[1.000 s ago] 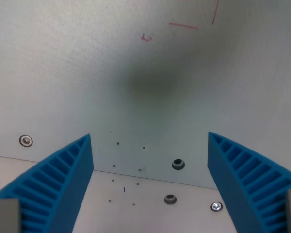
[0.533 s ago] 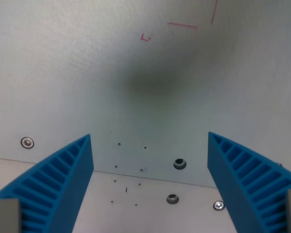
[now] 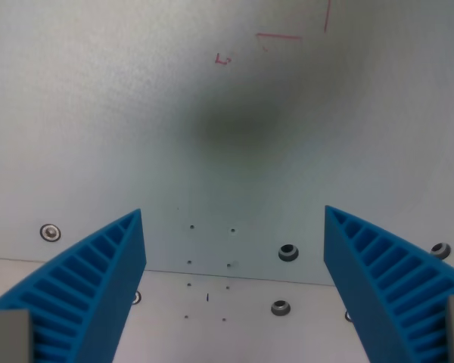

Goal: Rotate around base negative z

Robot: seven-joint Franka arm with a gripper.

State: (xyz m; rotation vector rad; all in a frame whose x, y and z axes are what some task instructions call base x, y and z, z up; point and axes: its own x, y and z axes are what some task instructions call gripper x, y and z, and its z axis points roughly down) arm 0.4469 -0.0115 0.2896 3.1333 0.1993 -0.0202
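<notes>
Fingers first: my blue ribbed two-finger gripper (image 3: 234, 287) hangs spread wide with nothing between its jaws, one finger low at the wrist view's left and the other low at the wrist view's right. There is no object to grasp in this task, as I read it; the thing being turned is the arm itself about its base, and the base is nowhere in my view.

Below the fingers I see the pale grey metal tabletop (image 3: 136, 113), with a seam between two plates (image 3: 234, 274) running across between the fingertips. Round threaded holes (image 3: 288, 252) and small screw heads (image 3: 51, 232) sit near that seam, and faint red pen marks (image 3: 280, 38) lie further off at the top. A soft dark shadow (image 3: 234, 125) sits mid-frame.

Risks, as I judge them: I can't gauge the clearance under the fingertips, so any dip during the swing could scrape them on the plate. I also see nothing to either side, so an obstacle in the sweep path would catch me blind.
</notes>
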